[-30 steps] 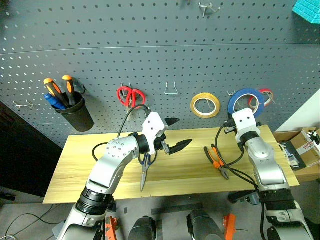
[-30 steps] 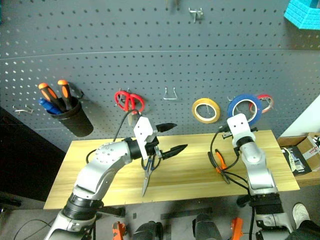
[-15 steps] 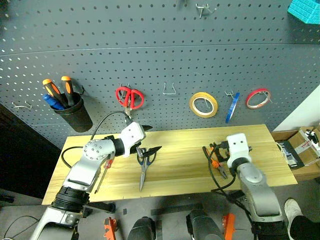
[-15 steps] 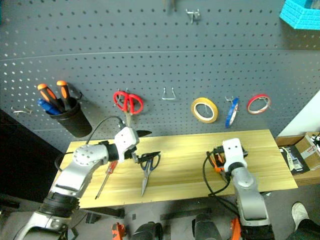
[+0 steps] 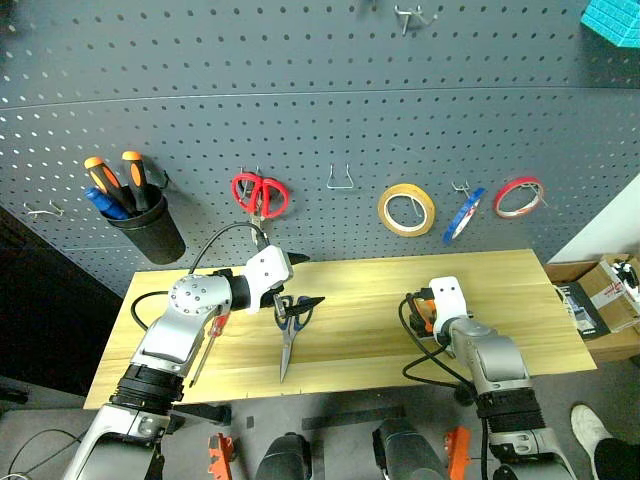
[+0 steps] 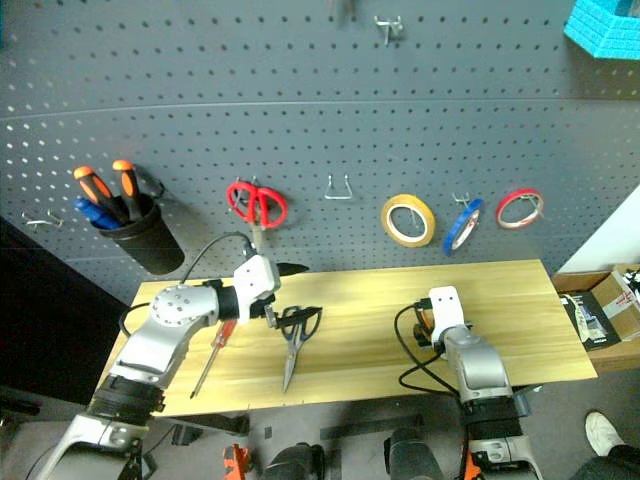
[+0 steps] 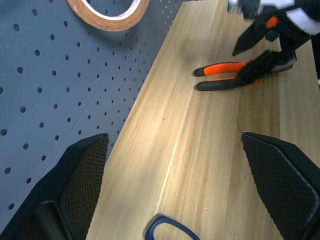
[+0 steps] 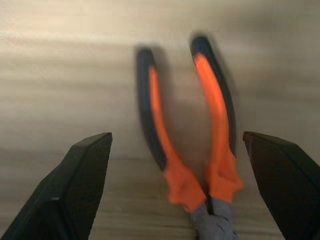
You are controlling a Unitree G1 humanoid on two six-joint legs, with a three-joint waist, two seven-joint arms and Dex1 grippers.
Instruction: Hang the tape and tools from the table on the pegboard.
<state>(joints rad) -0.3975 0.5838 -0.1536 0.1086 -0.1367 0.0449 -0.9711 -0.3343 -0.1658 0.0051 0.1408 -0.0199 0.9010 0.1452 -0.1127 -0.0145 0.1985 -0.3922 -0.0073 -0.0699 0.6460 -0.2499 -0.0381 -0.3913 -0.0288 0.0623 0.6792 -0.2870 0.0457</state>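
Now the blue tape (image 5: 458, 216) hangs on the pegboard (image 5: 320, 90), released. My right gripper (image 8: 175, 150), wide open and empty, has dropped over the pliers (image 8: 187, 150); the left gripper (image 7: 175, 175) is open and empty too.

Pale wood-grain laminate with a soft sheen covers the desk (image 5: 520, 300). Between the right end effector's (image 8: 180, 165) matt black fingers (image 8: 82, 185), whose jaws stand wide apart, lie pliers (image 8: 187, 145) with smooth orange-and-black rubbery grips and a dull grey metal head. The left end effector (image 7: 182, 185) shows fine mesh-textured pads (image 7: 90, 175). Beyond it, the matt dark grey pegboard (image 5: 300, 90) carries bare metal hooks (image 5: 341, 180).
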